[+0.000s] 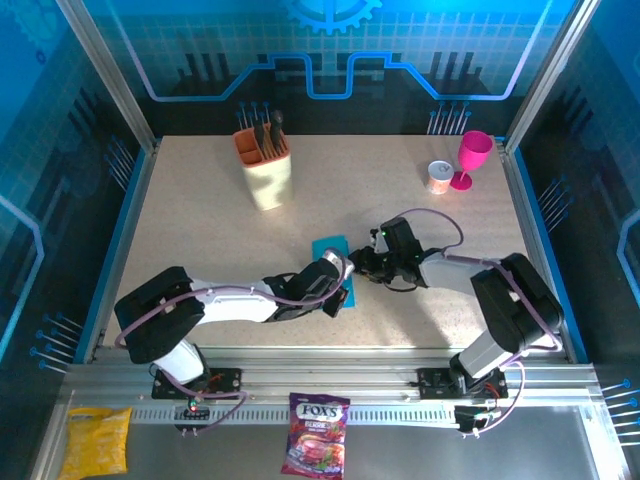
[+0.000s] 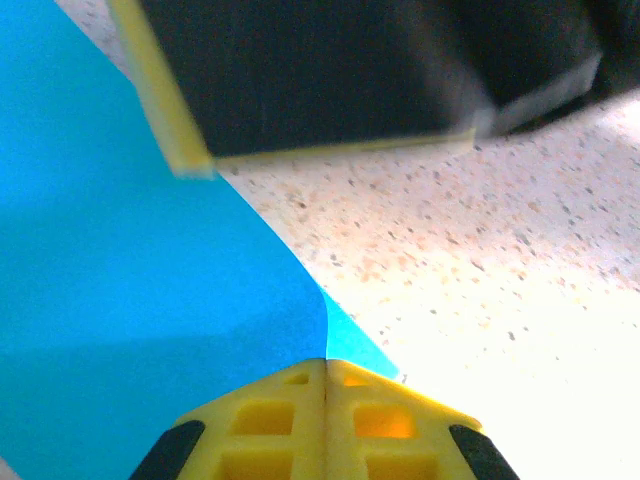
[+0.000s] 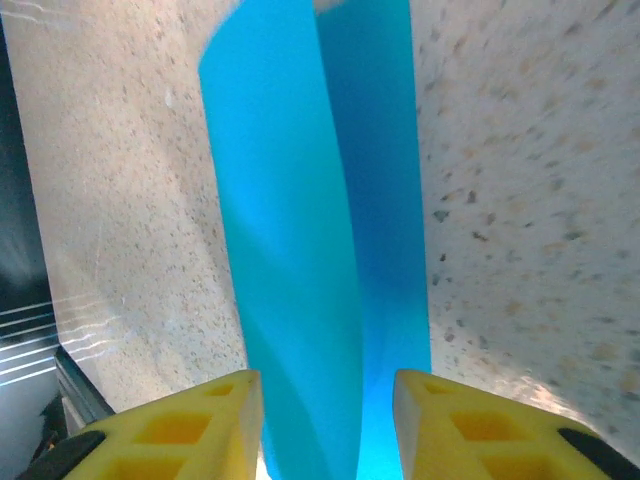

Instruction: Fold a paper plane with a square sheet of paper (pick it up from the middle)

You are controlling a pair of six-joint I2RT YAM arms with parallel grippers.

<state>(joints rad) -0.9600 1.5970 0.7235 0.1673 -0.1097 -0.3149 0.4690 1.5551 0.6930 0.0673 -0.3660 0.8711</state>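
Closest to the left wrist camera, the left gripper (image 2: 325,372) had its 2 yellow fingers (image 2: 265,420) pressed together along a single seam. They pinched an edge of the square sheet of paper (image 2: 150,280), which rose from the pinch as a broad cyan surface, with a second layer peeking out just to its right. Beyond it lay the speckled beige table (image 2: 480,260). At the right wrist camera, the right gripper (image 3: 328,390) held its jaws apart. The paper ran up between them as a strip of 2 layers, one bowed forward on the left and one flatter on the right; whether either finger touched it could not be told. From above, the 2 grippers met near the middle of the table, the left one reaching in from the left and the right one from the right, with the paper showing as a small cyan patch just past them. Well apart at the far side stood a beige utensil holder (image 1: 268,178) on the left, and on the right a pink goblet (image 1: 472,158) with a small can (image 1: 439,177) just beside it. On the metal ledge by the arm bases lay a candy bag (image 1: 316,435) and a yellow packet (image 1: 97,440).
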